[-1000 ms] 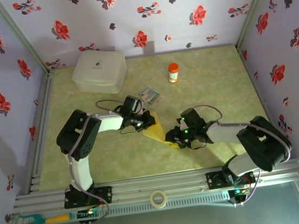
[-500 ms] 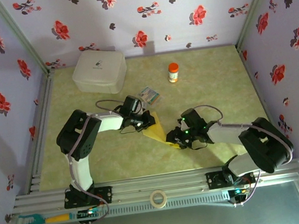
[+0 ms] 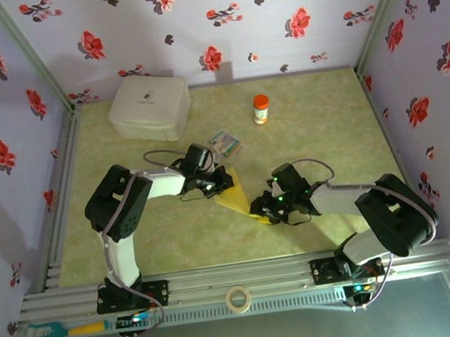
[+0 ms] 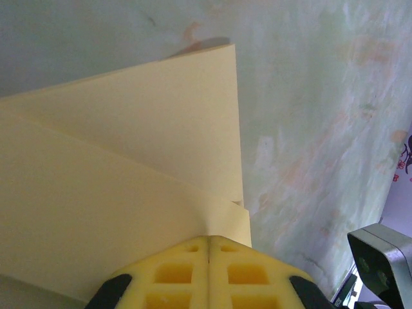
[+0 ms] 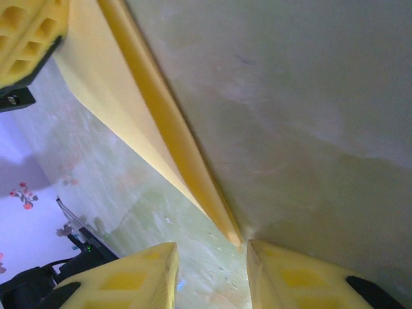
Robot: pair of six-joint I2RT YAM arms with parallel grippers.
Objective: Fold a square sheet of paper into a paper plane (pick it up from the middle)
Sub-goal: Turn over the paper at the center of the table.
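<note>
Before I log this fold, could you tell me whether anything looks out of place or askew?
Nothing looks damaged. The small printed packet lies close behind the yellow paper, and a tape roll sits on the front rail.

Robot lab test cell: floral-papered walls [image 3: 231, 20] enclose green table [image 3: 326, 123]; aluminium rail [image 3: 239, 280], bottom of frame, carries arm bases [image 3: 130, 298].

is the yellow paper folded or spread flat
Folded: the yellow paper lies in overlapping layers in the left wrist view, and from above it is a narrow wedge, not a square.
</note>
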